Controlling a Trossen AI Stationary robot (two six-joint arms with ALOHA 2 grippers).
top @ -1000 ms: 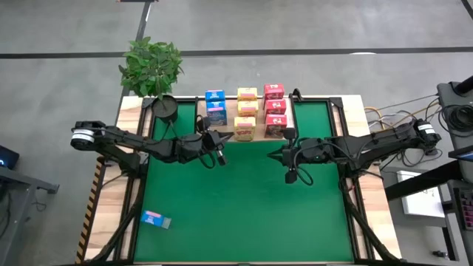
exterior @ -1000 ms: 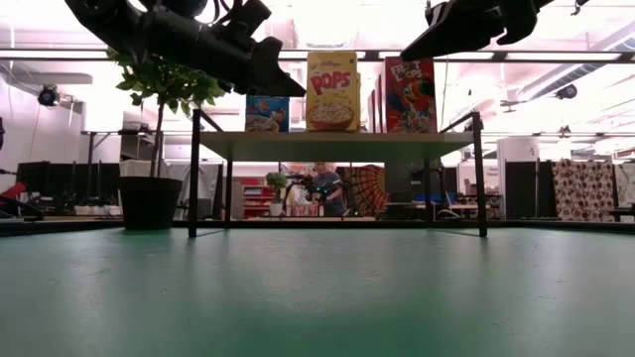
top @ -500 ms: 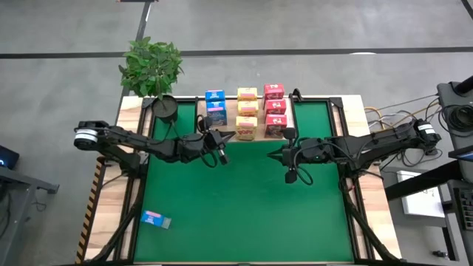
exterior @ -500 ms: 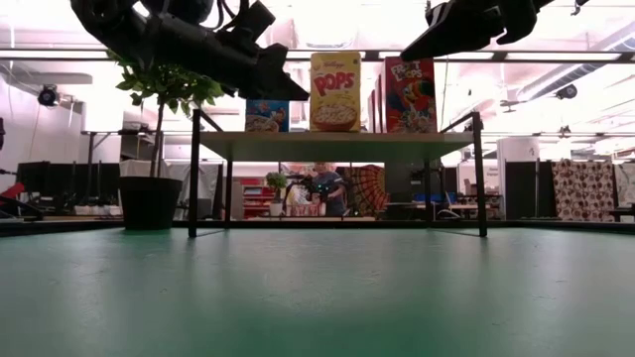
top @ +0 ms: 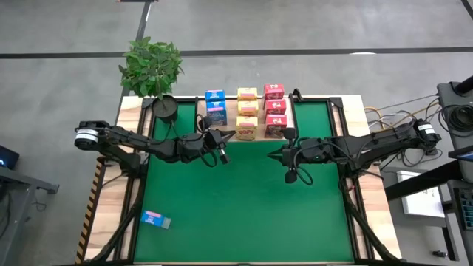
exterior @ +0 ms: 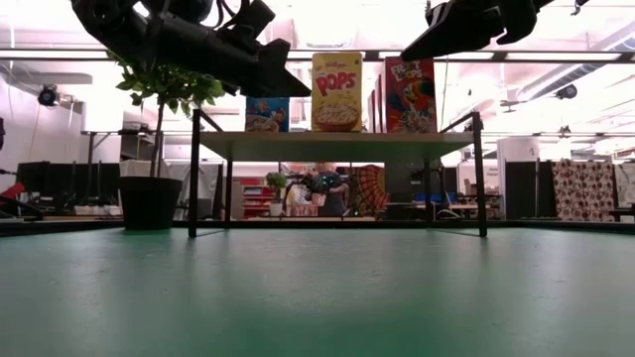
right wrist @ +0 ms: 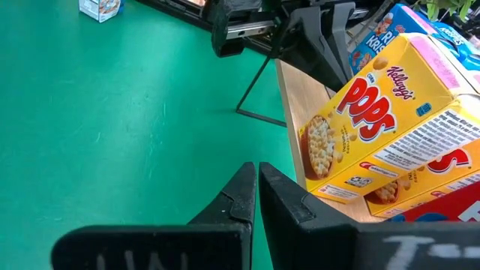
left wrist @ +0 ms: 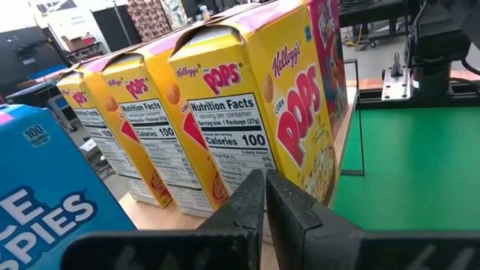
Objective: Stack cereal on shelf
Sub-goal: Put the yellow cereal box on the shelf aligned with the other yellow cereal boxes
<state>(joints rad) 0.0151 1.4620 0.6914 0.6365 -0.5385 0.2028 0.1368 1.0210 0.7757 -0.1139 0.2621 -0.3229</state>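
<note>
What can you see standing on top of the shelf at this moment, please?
On the shelf stand eight cereal boxes: two blue, three yellow and three red, in rows running front to back. The shelf covers whatever lies on the mat beneath it.

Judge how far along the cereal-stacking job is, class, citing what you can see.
Done: eight boxes stand on the shelf, two blue, three yellow, three red. In hand: nothing; the left gripper and right gripper, both shut, hover before the shelf. Left: one blue box lying on the mat near the front-left corner.
</note>
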